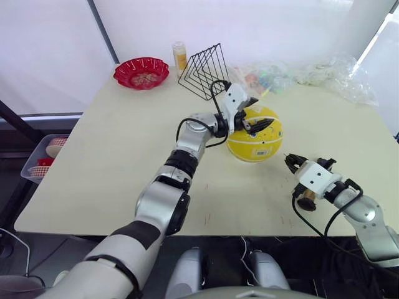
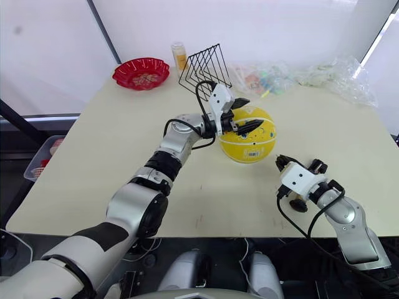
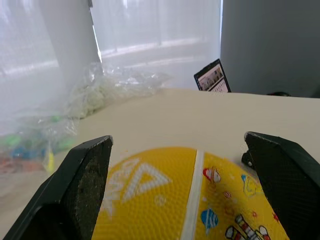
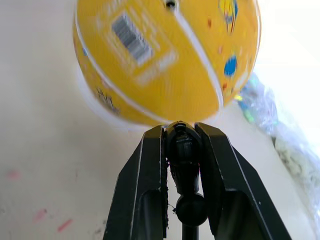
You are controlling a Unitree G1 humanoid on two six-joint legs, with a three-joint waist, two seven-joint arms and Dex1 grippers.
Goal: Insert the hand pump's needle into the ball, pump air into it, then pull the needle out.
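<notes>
The left pincer (image 1: 255, 122) is spread wide over the top of the one yellow ball (image 1: 254, 140), its two black fingers (image 3: 75, 190) straddling the upper curve; whether they press the rubber I cannot tell. The right pincer (image 1: 289, 161) is pressed together on the black fitting (image 4: 184, 150) at the end of the pump's hose, which sits pinched between its two fingers, pointing toward the ball's lower side; the needle itself is too small to make out. A dark, gold-tinged piece (image 1: 305, 199) that may be the hand pump hangs partly hidden under the right wrist, above the counter. The ball shows a barcode label (image 4: 131, 36) and a small dark valve hole (image 4: 171, 4) on the side facing the right pincer, and it rests on the pale counter (image 1: 112, 162) roughly mid-depth, right of centre. Farther out, along the back edge, stand one red bowl (image 1: 141, 72), one small bottle with orange contents (image 1: 179, 57) and one black wire rack (image 1: 204, 70), with a heap of clear plastic bags (image 1: 324, 75) spread toward the back right corner. The left half of the counter and the strip in front of the ball are open. Off the left edge, lower down, sits one clear bin (image 1: 45, 156) holding red-checked items.
</notes>
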